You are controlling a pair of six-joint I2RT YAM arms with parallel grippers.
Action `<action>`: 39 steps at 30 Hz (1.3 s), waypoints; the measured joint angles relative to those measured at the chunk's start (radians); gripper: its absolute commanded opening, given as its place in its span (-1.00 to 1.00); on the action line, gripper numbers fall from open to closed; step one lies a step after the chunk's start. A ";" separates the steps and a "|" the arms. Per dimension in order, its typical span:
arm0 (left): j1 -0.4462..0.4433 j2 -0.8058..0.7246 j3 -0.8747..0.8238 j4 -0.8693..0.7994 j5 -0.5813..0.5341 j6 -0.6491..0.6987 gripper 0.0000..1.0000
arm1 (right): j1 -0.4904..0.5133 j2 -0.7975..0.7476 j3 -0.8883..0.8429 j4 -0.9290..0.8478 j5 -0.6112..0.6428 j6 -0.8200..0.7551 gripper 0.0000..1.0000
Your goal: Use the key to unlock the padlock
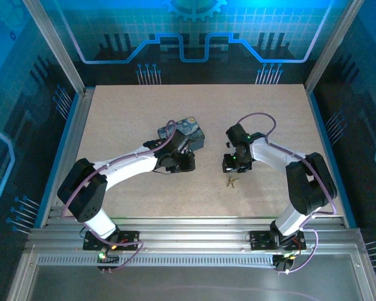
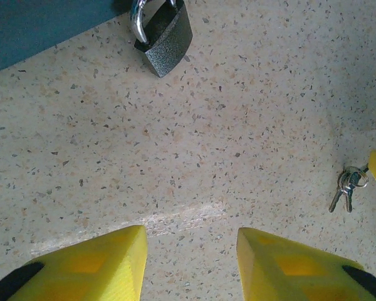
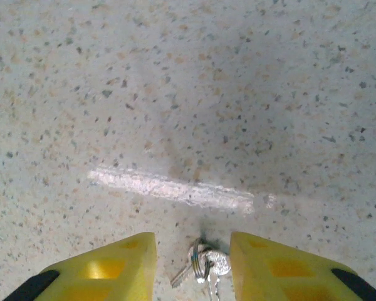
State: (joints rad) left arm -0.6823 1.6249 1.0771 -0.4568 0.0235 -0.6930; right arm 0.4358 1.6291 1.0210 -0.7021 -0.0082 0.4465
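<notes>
Speckled beige bench (image 1: 131, 119), enclosed by blue-lit walls. Padlock (image 2: 167, 39): lies flat on the bench, just beside the edge of the blue patterned box (image 2: 37, 25). Left gripper (image 2: 191, 243): jaws part open, nothing between them, padlock ahead of the tips. Key (image 3: 203, 266): on its ring, flat on the bench, well apart from the padlock. Right gripper (image 3: 192, 248): jaws part open, fingers above and just short of the key, not closed on it.

One padlock (image 2: 168, 39), one patterned box (image 1: 187, 130) — and perhaps two keys (image 2: 339, 195), on a single ring (image 2: 356, 179).

Padlock (image 2: 168, 41) shackle top beyond upper edge
</notes>
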 measured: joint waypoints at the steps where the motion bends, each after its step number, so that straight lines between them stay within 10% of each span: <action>1: 0.000 0.000 0.000 0.000 0.000 -0.003 -0.14 | 0.011 -0.005 -0.001 -0.006 0.006 -0.001 -0.26; 39: 0.000 0.000 0.000 -0.001 0.000 -0.013 -0.15 | 0.041 0.003 -0.109 0.120 -0.008 0.287 -0.21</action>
State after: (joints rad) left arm -0.6823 1.6245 1.0767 -0.4576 0.0235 -0.7055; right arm 0.4767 1.6325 0.9115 -0.5823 -0.0158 0.7334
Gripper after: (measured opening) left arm 0.430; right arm 0.408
